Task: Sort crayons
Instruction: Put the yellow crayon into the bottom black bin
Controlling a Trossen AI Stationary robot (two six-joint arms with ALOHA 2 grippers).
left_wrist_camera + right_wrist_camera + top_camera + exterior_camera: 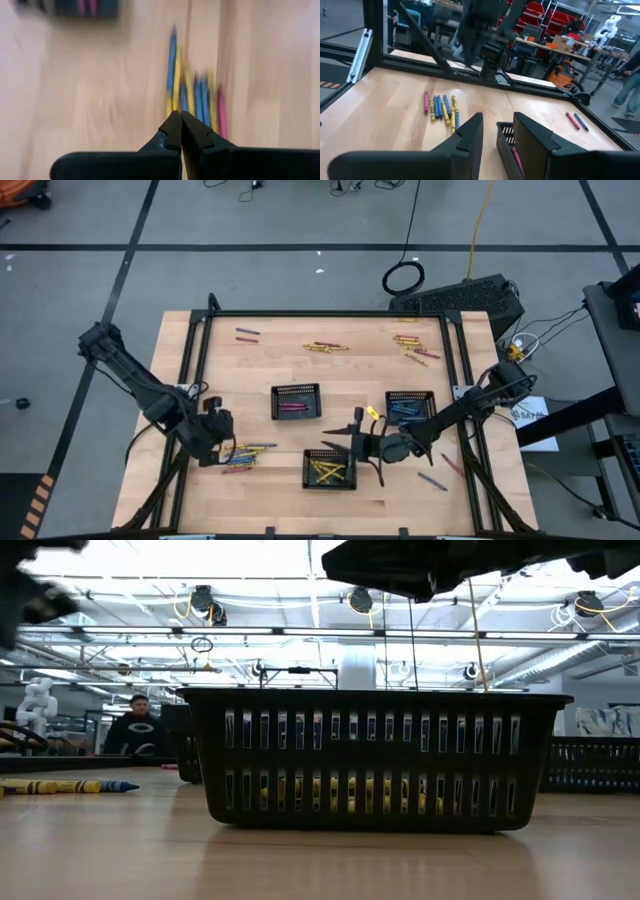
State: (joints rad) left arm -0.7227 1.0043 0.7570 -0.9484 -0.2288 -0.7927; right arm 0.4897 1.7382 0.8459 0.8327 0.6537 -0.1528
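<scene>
The left gripper [222, 442], fingers closed and empty, hovers beside the crayons [245, 453] at lower left. The right gripper [358, 442], fingers apart, waits above the tray [330, 468]. Next move likely: open and grasp one crayon.

We're in a robotics lab or workshop: bare ceiling pipes and strip lights [300, 635] overhead, a grey floor marked with black tape [130, 255], cables trailing to a black case [470, 298]. Behind the framed wooden desk [260, 370] stand red storage bins [540, 15], cluttered benches, a white robot arm [610, 27] and a person [140, 728].
</scene>
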